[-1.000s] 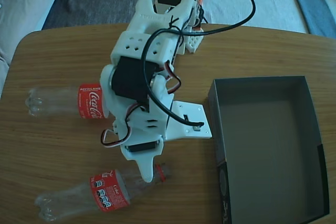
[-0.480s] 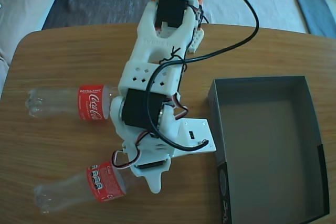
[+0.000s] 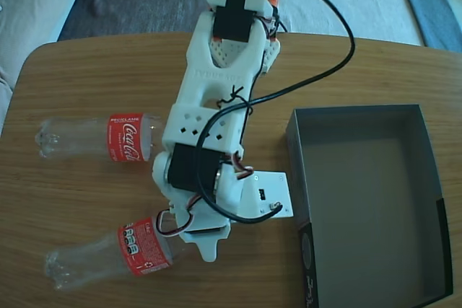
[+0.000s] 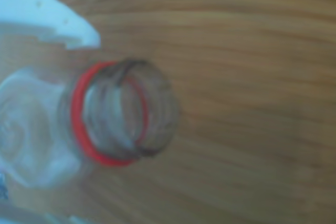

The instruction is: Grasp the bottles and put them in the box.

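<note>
Two clear Coca-Cola bottles lie on the wooden table in the fixed view, necks pointing right. The far bottle [image 3: 94, 138] lies apart at the left. The near bottle [image 3: 115, 259] has its neck under my white gripper [image 3: 201, 245]. In the wrist view that bottle's open mouth and red ring [image 4: 126, 114] fill the middle. One white finger [image 4: 50, 17] stands just above the bottle's shoulder, and the other finger barely shows at the bottom edge. The gripper is open astride the neck with a small gap on each side. The dark grey box [image 3: 430, 178] stands empty at the right.
The arm's base [image 3: 238, 5] stands at the table's far edge, with a black cable [image 3: 339, 55] looping to the right. A white plate on the wrist [image 3: 263, 196] sits close to the box's left wall. The table's front left edge is near the bottle's base.
The arm has stretched forward and lowered the gripper over the near bottle's neck. That bottle has shifted slightly to the left. The far bottle and the box have stayed put.
</note>
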Motion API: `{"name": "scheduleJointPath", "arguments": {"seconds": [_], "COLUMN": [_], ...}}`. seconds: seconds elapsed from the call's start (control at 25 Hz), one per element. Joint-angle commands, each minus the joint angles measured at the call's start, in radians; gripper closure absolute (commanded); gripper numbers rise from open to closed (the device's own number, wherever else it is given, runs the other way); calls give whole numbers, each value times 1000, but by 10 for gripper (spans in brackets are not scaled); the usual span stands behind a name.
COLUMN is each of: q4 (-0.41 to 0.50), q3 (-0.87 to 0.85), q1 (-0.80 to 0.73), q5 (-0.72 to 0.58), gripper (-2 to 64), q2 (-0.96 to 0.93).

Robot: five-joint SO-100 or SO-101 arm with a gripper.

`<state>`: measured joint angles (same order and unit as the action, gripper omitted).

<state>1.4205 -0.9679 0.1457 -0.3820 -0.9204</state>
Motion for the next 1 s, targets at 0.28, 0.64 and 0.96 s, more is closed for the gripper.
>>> {"name": "scheduleJointPath", "arguments": {"seconds": [0.28, 0.64, 0.96], "q4": [0, 0, 6], "q3": [43, 41, 57], "q1": [0, 9, 17], "q5": [-46, -143, -133], "gripper": [186, 189, 189], "q2": [9, 12, 58]}}
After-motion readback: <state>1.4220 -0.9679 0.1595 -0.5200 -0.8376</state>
